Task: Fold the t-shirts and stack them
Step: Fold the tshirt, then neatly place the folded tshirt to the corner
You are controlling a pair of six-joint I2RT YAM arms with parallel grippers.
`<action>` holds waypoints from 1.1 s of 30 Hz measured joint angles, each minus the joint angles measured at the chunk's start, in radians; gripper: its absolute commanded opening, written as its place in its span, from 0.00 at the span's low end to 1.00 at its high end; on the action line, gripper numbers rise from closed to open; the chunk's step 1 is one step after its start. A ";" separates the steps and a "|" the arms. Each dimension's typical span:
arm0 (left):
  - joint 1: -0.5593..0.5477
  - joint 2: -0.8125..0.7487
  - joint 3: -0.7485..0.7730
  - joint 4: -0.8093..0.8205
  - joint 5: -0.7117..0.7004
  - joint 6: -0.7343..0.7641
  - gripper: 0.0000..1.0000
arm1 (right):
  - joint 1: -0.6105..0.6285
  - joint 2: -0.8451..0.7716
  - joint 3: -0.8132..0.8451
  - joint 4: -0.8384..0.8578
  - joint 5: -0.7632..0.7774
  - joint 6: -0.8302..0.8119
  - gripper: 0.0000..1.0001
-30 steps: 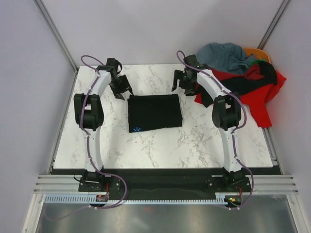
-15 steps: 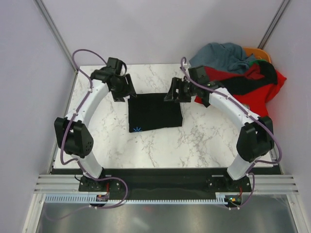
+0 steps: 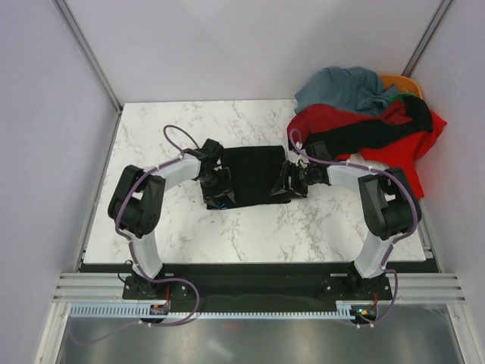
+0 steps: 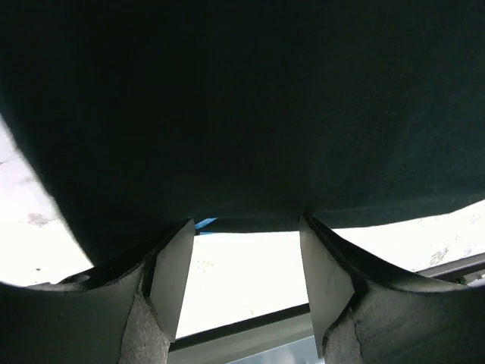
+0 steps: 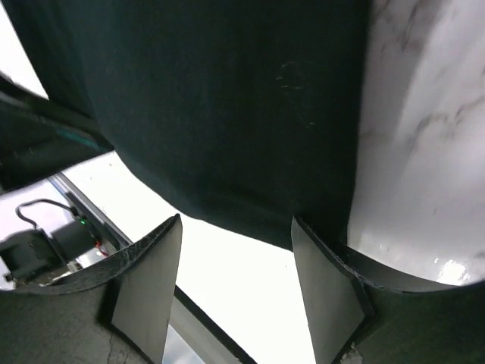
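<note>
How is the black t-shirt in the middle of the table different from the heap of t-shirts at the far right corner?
The black t-shirt lies flat, folded into a neat rectangle; the heap is crumpled. The black t-shirt is black with a small blue print; the heap mixes red, grey-blue, black and green. The left gripper and right gripper are at the black t-shirt's near corners, neither at the heap. Both are cloth.

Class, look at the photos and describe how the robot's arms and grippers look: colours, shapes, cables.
Both the left arm and right arm have white curved links joined by bulky black joints, on black bases. A purple cable loops along each. The left gripper and right gripper are black, each with two flat pale pads inside dark grey fingers.
</note>
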 measured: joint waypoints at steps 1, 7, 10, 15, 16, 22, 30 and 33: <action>0.006 0.000 -0.004 0.006 0.005 0.000 0.66 | 0.001 -0.017 -0.023 0.015 0.001 -0.006 0.70; 0.008 -0.047 -0.057 0.058 -0.005 0.003 0.65 | 0.013 -0.111 -0.121 -0.001 0.040 -0.044 0.73; 0.005 -0.072 -0.074 0.062 -0.031 0.014 0.67 | 0.013 -0.163 -0.126 -0.084 0.127 -0.074 0.79; 0.011 -0.168 -0.055 -0.043 -0.137 0.069 0.75 | 0.013 -0.291 -0.058 -0.293 0.344 -0.129 0.89; 0.015 -0.184 -0.035 -0.063 -0.148 0.077 0.75 | 0.018 -0.314 -0.027 -0.325 0.380 -0.134 0.89; 0.068 -0.253 0.114 -0.083 -0.188 0.123 0.74 | 0.126 -0.480 0.050 -0.374 0.508 -0.106 0.92; 0.050 -0.167 0.209 -0.086 -0.164 0.105 0.71 | 0.340 -0.676 -0.277 -0.274 0.529 0.056 0.91; -0.011 -0.074 0.270 -0.079 -0.146 0.071 0.70 | 0.350 -0.734 -0.361 -0.290 0.560 0.104 0.91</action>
